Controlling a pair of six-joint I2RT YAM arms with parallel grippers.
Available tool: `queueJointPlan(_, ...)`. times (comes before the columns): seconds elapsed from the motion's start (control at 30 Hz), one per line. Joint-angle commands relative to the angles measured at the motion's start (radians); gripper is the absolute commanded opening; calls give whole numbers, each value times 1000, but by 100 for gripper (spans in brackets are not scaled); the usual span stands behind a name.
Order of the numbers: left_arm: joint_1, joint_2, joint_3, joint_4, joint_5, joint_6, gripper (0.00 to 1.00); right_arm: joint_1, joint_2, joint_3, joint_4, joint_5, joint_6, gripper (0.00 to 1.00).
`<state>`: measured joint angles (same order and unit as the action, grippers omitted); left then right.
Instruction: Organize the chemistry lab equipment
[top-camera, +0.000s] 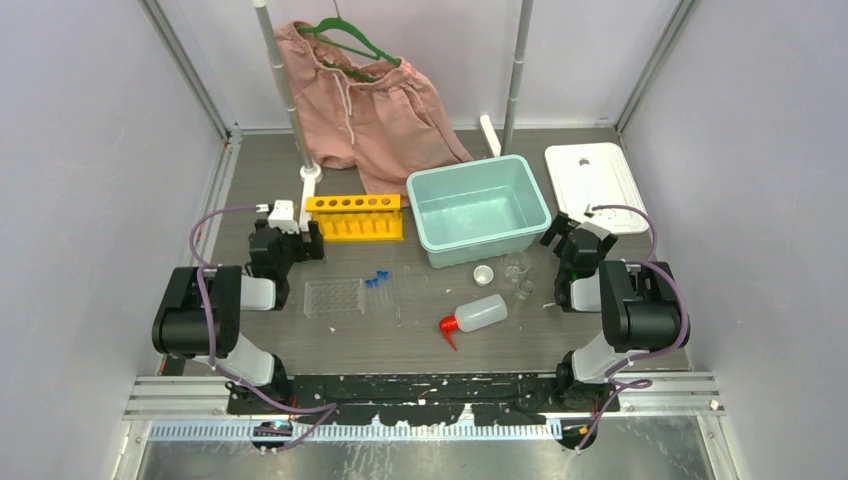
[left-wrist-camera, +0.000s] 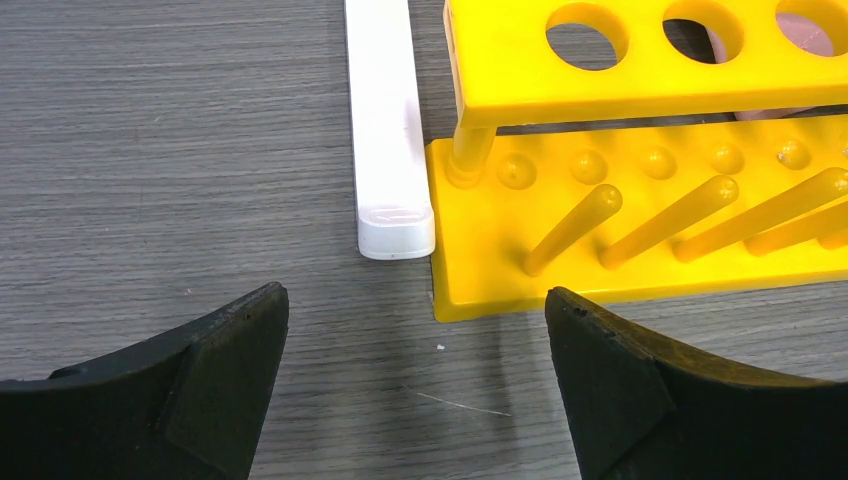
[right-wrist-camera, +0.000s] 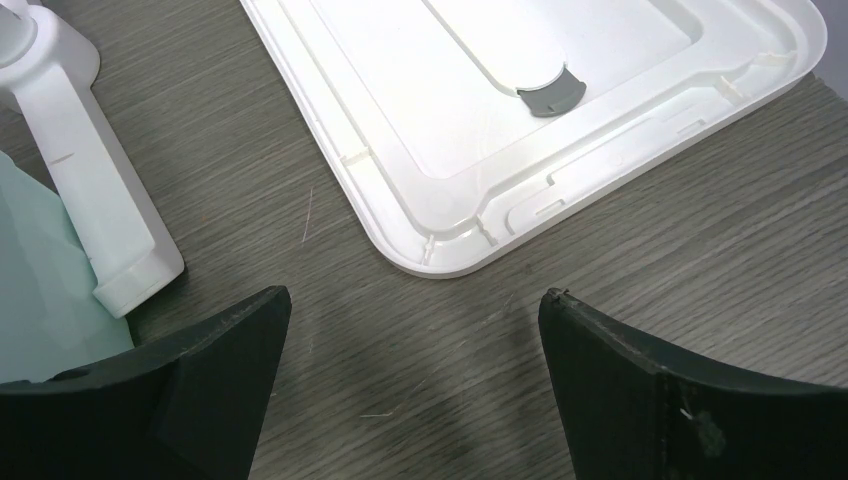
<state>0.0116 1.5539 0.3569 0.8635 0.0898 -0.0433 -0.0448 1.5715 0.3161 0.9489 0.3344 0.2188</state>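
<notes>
While both arms wait at the edges, nothing looks sorted. The left claw (left-wrist-camera: 415, 310) hovers, jaws wide apart and empty, just short of the yellow rack (top-camera: 353, 217) at eleven o'clock, whose holes look bare. The right claw (right-wrist-camera: 410, 310), spread and empty too, hangs at two o'clock by the white lid (top-camera: 593, 180). Mid-desk it's all loose: blue-capped vials (top-camera: 376, 282) and clear rack (top-camera: 333, 297) at nine, squeeze bottle (top-camera: 478, 314) lying over at five, tiny cup (top-camera: 484, 275) and beakers (top-camera: 518, 268) at three. The teal bin (top-camera: 465, 168) at twelve holds nothing. The whole job's ahead, I'd say.
</notes>
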Motion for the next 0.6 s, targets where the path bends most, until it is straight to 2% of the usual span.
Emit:
queueJointPlan(0.0,2,-5,20,57,-14,16,100,5,-21,16,42,3,-9,100)
queueJointPlan(0.47,4,-14,16,64,-14,14,100,5,-21,15,42,3,-9,100)
queueJointPlan(0.57,15,-73,48,-46,0,7,100,5,-20,15,45,10,-7,100)
